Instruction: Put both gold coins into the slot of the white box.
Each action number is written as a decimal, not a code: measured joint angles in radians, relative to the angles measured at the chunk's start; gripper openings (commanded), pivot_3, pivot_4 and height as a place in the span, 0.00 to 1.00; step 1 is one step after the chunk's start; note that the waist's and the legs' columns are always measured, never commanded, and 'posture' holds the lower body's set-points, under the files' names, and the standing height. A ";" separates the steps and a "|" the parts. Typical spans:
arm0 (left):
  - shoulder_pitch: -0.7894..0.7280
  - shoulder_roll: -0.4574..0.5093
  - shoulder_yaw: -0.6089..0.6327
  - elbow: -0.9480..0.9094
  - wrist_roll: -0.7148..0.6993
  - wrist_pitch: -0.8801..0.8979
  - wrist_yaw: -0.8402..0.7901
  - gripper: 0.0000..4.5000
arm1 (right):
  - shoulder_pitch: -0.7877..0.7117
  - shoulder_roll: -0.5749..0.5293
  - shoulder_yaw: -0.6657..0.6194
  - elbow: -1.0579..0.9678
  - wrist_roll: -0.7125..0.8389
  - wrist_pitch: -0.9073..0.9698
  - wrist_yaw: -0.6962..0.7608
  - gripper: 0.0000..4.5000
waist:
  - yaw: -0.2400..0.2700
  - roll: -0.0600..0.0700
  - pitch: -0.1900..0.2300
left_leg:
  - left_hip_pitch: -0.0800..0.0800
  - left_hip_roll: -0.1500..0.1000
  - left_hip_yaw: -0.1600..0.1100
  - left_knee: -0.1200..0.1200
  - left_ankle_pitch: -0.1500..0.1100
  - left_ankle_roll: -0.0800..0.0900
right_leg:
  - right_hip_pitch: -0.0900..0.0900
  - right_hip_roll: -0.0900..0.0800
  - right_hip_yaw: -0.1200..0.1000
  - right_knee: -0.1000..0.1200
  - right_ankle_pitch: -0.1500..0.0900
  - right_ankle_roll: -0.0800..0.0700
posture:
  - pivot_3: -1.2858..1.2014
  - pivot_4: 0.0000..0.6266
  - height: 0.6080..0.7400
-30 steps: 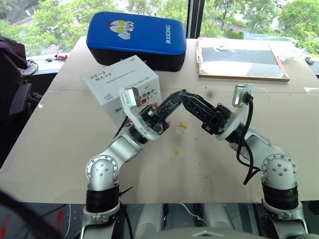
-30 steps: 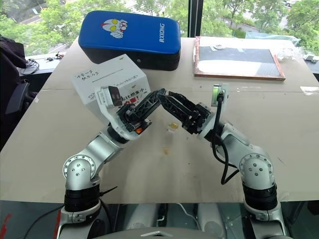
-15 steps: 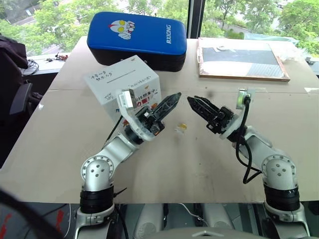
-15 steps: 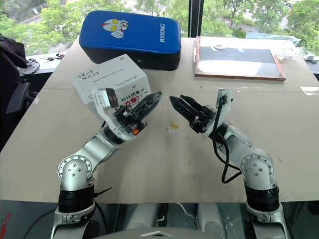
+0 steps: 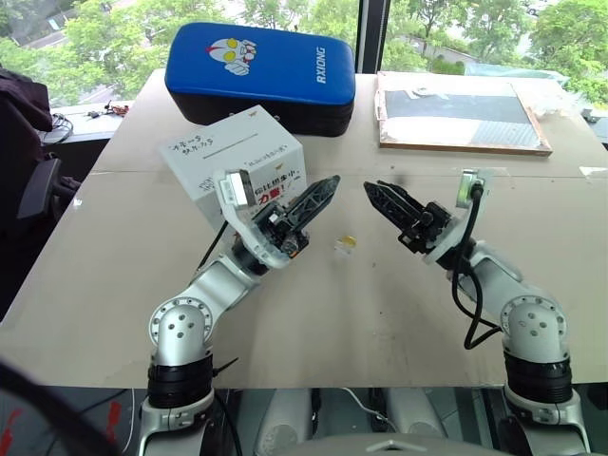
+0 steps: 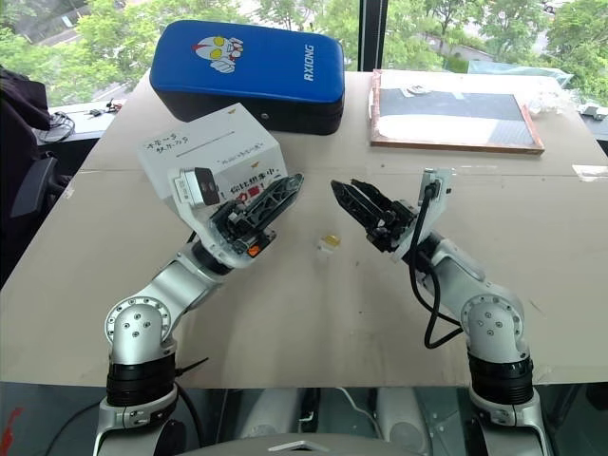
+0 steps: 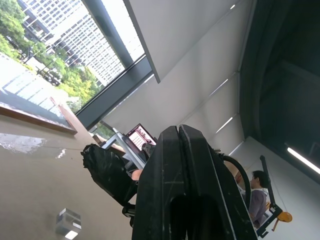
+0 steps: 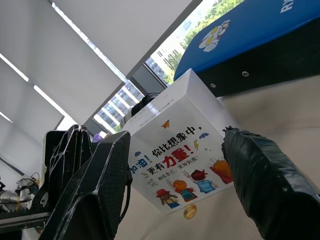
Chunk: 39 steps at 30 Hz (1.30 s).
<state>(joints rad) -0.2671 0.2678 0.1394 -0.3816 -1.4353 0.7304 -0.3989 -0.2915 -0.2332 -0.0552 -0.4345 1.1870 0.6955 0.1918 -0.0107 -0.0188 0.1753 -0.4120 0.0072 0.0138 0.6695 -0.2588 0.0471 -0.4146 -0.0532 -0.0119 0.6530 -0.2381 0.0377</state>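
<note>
The white box [image 5: 233, 161] stands on the beige worktop [image 5: 114, 275], a cardboard cube turned so one corner faces the robot. Its top carries a line of handwriting and a thin dark slot; the side facing the arms shows red and black Chinese lettering above a row of small cartoon figures. Just behind it lies a blue padded case [image 5: 261, 74], and a framed board [image 5: 461, 114] lies at the far right of the worktop.

One gold coin [image 5: 348, 243] lies flat on the worktop, a tiny shiny yellow disc close against the foot of the box's printed side. In the right wrist view it sits just below the box's printed side [image 8: 189, 212]. I cannot tell where the second coin is.

The left tool [image 5: 328, 185] is raised above the worktop, its black fingers pressed together, holding nothing visible. The right tool [image 5: 378, 192] faces it, fingers spread wide and empty.
</note>
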 measured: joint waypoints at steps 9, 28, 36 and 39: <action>0.045 0.030 0.006 -0.009 0.065 -0.013 0.008 0.00 | 0.000 -0.031 -0.044 0.022 -0.006 -0.004 0.040 0.83 | 0.000 0.000 0.000 | 0.000 0.000 0.001 0.000 0.000 0.000 | 0.000 0.000 0.000 0.000 0.000 0.000 | 0.52 0.24 1.00; 0.291 0.139 -0.161 -0.224 1.006 -0.198 0.260 0.71 | 0.086 -0.160 -0.080 0.007 -0.159 -0.050 0.195 1.00 | 0.008 0.000 0.000 | 0.000 0.000 0.001 0.000 0.000 0.000 | 0.000 -0.001 0.001 0.000 0.000 0.000 | 0.52 0.24 1.00; 0.282 0.054 -0.157 -0.221 1.061 -0.002 0.373 0.71 | 0.100 -0.325 -0.075 -0.116 -0.200 -0.042 0.343 1.00 | 0.011 -0.001 -0.001 | 0.000 0.000 0.000 0.000 0.000 0.000 | 0.000 -0.001 0.000 0.001 0.000 0.000 | 0.52 0.24 1.00; 0.266 0.026 -0.159 -0.193 1.095 0.046 0.404 0.71 | 0.108 -0.325 -0.074 -0.116 -0.202 -0.042 0.348 1.00 | 0.013 -0.001 -0.001 | 0.001 0.000 0.000 0.001 0.000 0.000 | 0.000 -0.001 0.000 0.003 0.000 0.000 | 0.52 0.24 1.00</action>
<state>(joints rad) -0.0011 0.2939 -0.0199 -0.5748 -0.3399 0.7762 0.0055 -0.1832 -0.5586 -0.1292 -0.5505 0.9853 0.6535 0.5398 0.0021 -0.0195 0.1747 -0.4112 0.0077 0.0137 0.6704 -0.2589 0.0472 -0.4145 -0.0542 -0.0120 0.6559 -0.2380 0.0379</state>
